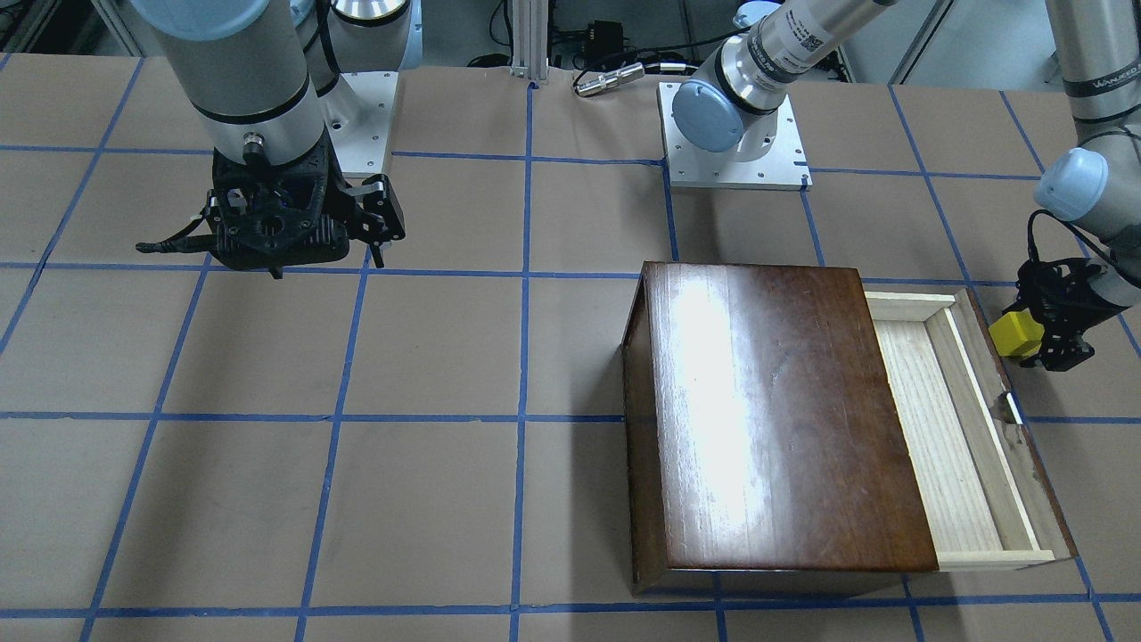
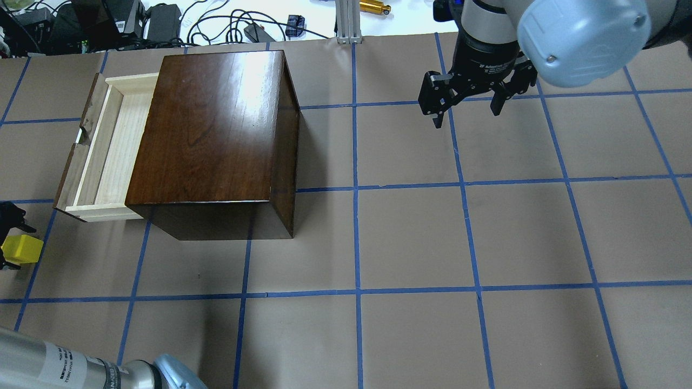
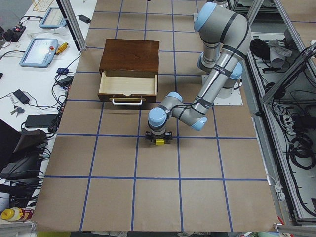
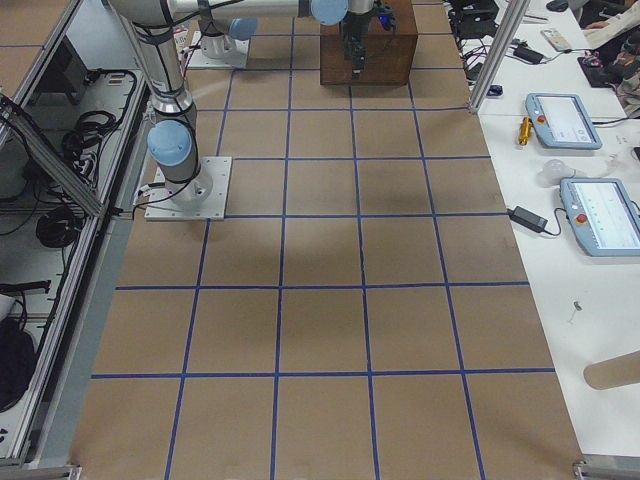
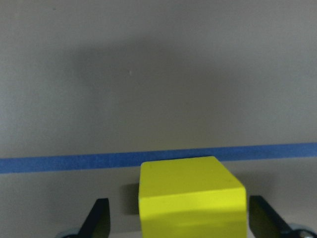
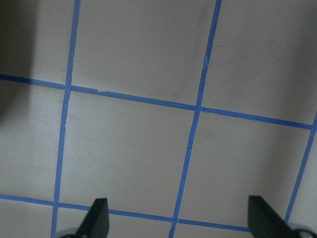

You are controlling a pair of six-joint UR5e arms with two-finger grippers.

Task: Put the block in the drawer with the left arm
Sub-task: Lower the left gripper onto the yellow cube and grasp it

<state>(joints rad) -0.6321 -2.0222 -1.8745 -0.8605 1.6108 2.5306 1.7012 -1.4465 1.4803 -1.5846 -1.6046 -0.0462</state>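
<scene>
The yellow block (image 1: 1016, 336) sits on the brown paper beside the drawer's dark front, in line with its end nearer the robot. It also shows in the overhead view (image 2: 21, 249) and the exterior left view (image 3: 159, 142). My left gripper (image 1: 1041, 333) is low over the block, open, with a finger on each side. In the left wrist view the block (image 5: 190, 198) lies between the fingertips (image 5: 101, 218), closer to the right one. The drawer (image 2: 108, 146) stands pulled out of the dark wooden box (image 2: 216, 129), and its pale tray (image 1: 927, 437) holds nothing. My right gripper (image 2: 467, 114) is open, hovering far from the box.
Blue tape lines grid the paper-covered table. The two arm base plates (image 1: 731, 134) sit at the robot's side. An aluminium post (image 2: 346, 21), cables and a brass part (image 2: 374, 7) lie past the table's far edge. The drawer has a white handle (image 3: 127, 101).
</scene>
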